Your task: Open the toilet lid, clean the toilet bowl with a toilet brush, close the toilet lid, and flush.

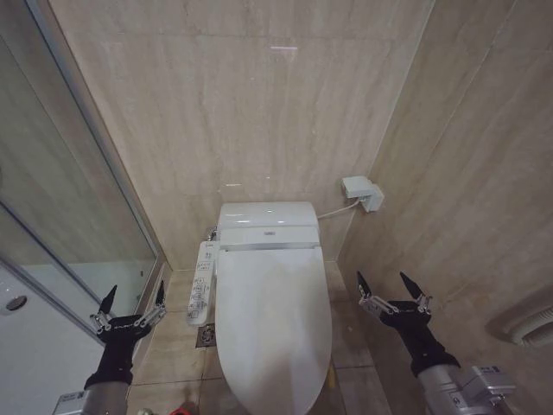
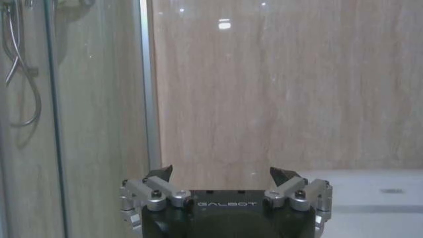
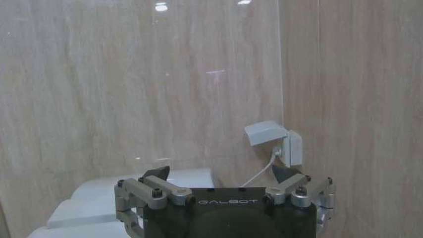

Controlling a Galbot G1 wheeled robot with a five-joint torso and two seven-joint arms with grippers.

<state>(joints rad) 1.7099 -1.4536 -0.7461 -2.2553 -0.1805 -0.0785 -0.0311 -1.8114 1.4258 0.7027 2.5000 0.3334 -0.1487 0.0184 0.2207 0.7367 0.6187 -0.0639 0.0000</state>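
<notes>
Toilet lid (image 1: 272,316) is down and shut over the bowl, centre of the head view. Long axis runs from the back wall toward the robot: hinge end at the tank unit (image 1: 266,226), rounded nose pointing at the camera. Glossy white plastic, smooth elongated oval, faint brownish marks on top. Bowl itself is hidden under the lid.

Left tool (image 1: 132,304) hangs in the air on the robot's left of the toilet, just beside the glass shower partition (image 1: 82,186), fingers spread, gripping nothing. Right tool (image 1: 394,290) sits on the robot's right of the toilet near the side wall, also spread and empty. Both are apart from the lid, both point toward the back wall. Black bodies, silver metal linkages, black pointed fingertips. "GALBOT" in white reads on the left tool body in its wrist view (image 2: 227,204) and on the right one (image 3: 227,202).

A white control panel (image 1: 202,281) with rows of small buttons runs along the toilet's left side; button text too small to read. White wall socket box (image 1: 362,192) with a cable (image 1: 339,208) to the tank, on the right. Walls are beige stone-look tile with streaky veining. Shower hose (image 2: 23,69) hangs behind the glass.
</notes>
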